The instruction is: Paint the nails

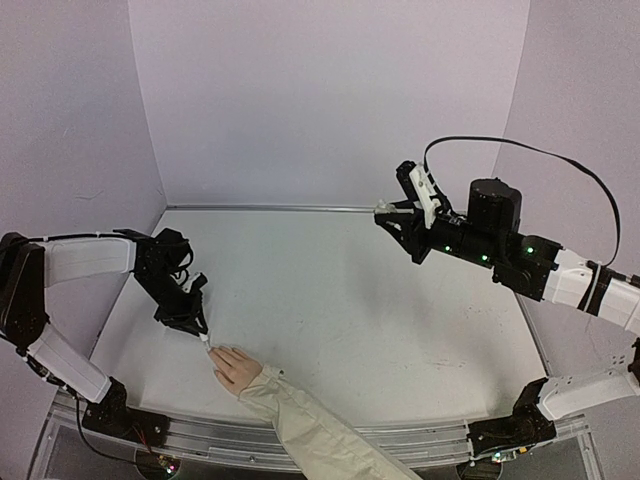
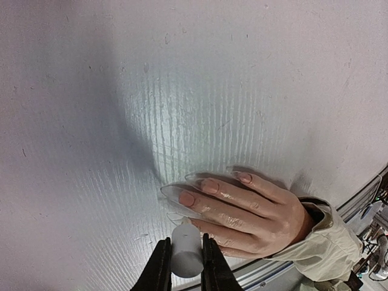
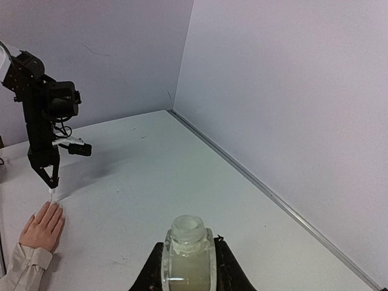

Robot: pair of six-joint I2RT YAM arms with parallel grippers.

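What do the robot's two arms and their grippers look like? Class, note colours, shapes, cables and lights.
Both the left arm and right arm alternate white links with black joint housings. The right arm carries a thin black cable looping overhead and small green lights. The left gripper and right gripper are mostly black, each with two narrow fingers.

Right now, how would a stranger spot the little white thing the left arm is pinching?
On the white table, find the pale pink mannequin hand with its cream sleeve at the near edge. Right at its nails the left arm's hand is shut on a small white cylinder. The only other held thing, a clear open bottle, sits in the right hand, far away.
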